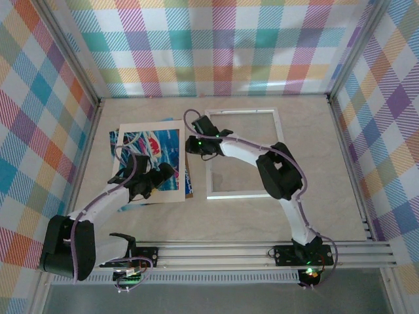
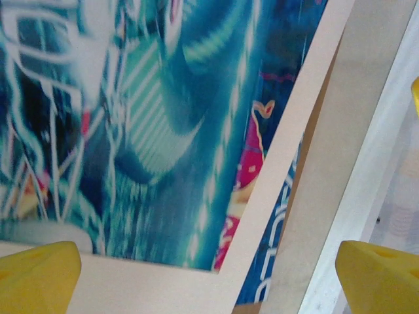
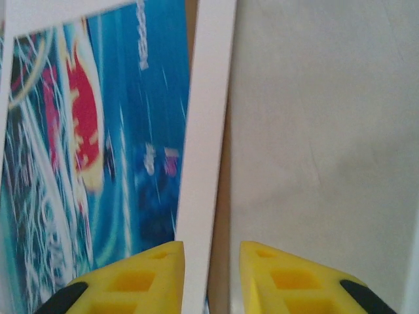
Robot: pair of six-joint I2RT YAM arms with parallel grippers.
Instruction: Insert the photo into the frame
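Note:
The photo (image 1: 154, 149), a blue and teal print with red marks, lies left of centre under a cream mat (image 1: 148, 125), showing through its window. A blue corner of the photo (image 2: 283, 226) pokes out past the mat's edge. The white frame (image 1: 242, 110) lies flat to the right, apart from it. My left gripper (image 1: 149, 182) hovers open over the mat's near corner (image 2: 163, 288). My right gripper (image 1: 195, 145) sits at the mat's right edge; its jaws are narrowed but still gapped, straddling the mat strip (image 3: 206, 131) and a brown board edge (image 3: 221, 203).
Plaid walls close in the beige table (image 1: 314, 157) on three sides. A rail (image 1: 262, 252) with both arm bases runs along the near edge. Bare table lies right of the frame and behind it.

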